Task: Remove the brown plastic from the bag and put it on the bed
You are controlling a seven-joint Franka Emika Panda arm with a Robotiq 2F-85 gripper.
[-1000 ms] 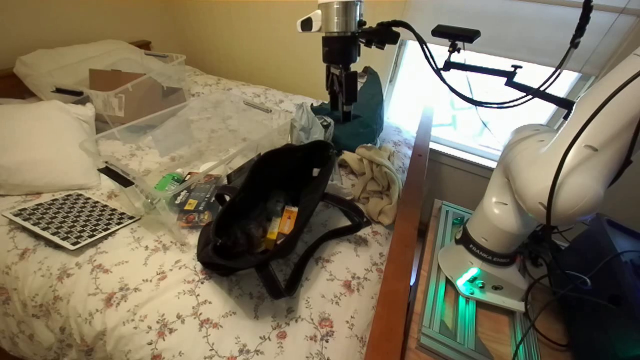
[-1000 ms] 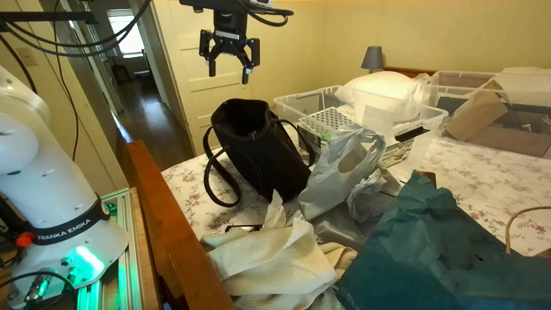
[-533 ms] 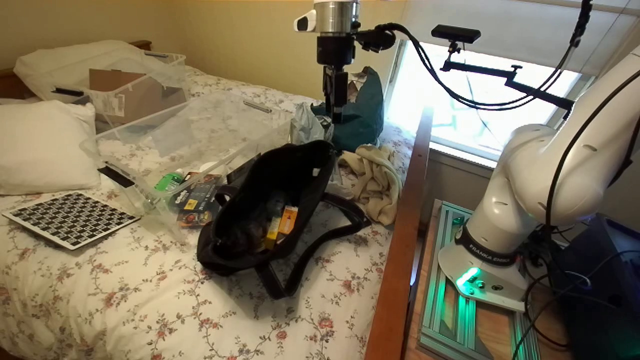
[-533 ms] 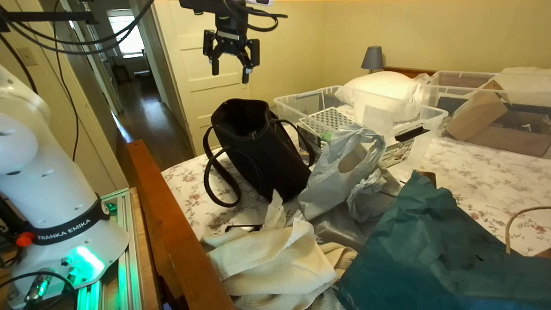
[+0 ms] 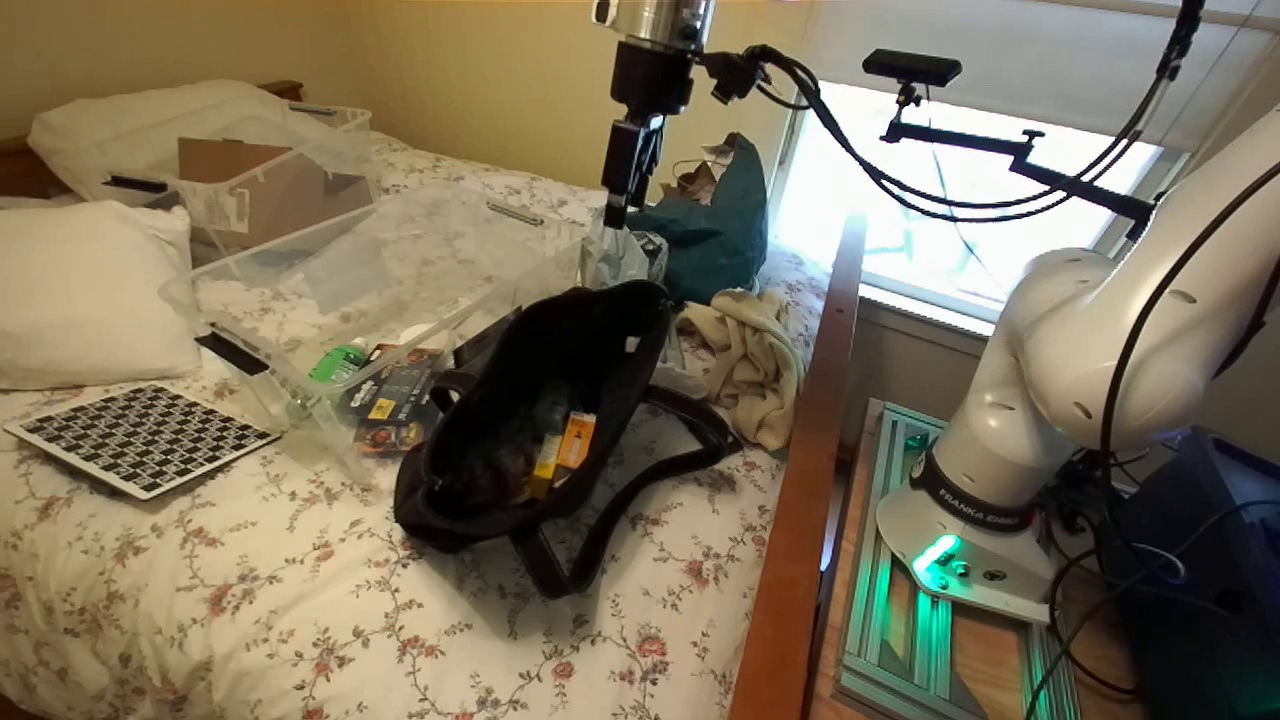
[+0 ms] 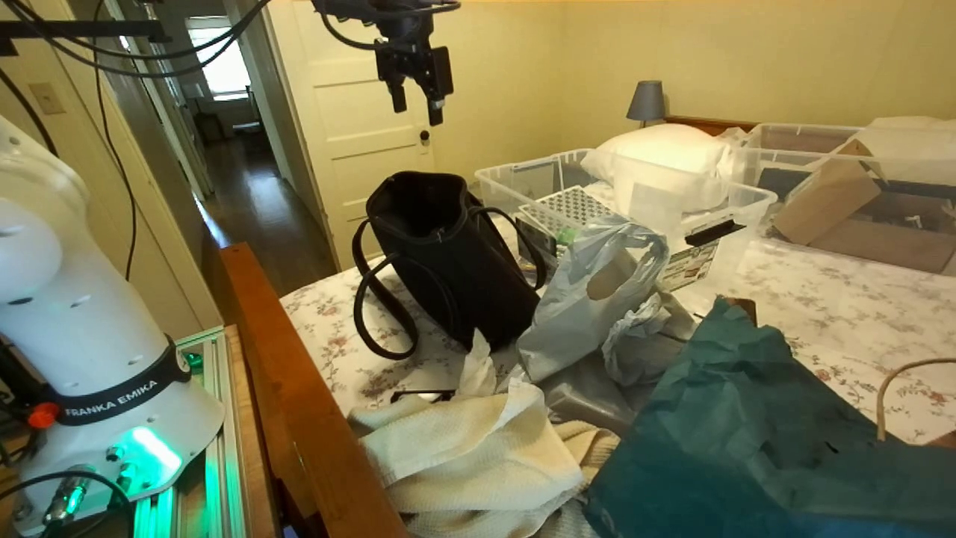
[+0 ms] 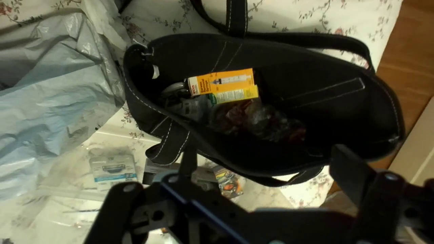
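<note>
A black two-fingered robotic gripper (image 6: 417, 110) hangs in midair, higher than a large, floppy black fabric bag (image 6: 478, 276) with long strap handles. Its fingers are spread wide, gripping nothing and touching nothing; in both exterior views the fingertips point downward, well apart from the bag's rim. In the wrist view, which looks into the bag's wide mouth, the two fingers stand far from each other.

A small, crumpled, dark reddish-brown plastic wrapper with pale flecks (image 7: 244, 117) lies inside the bag, its edges lost in shadow, just beside a slim yellow-and-green box (image 7: 237, 95). Next to that is an orange cardboard box (image 7: 234, 79) printed with a syringe.

The bag rests on a wide bed (image 5: 330, 610) with a white bedspread of small red and green flowers. Near it are a pale grey plastic sack (image 6: 575, 321), a clear plastic bin (image 6: 747, 217), a cream textured cloth (image 6: 478, 456) and a crumpled teal-green bundle (image 6: 747, 433). A white robot arm (image 5: 1120, 330) rises beyond a reddish-brown wooden rail (image 5: 800, 500).
</note>
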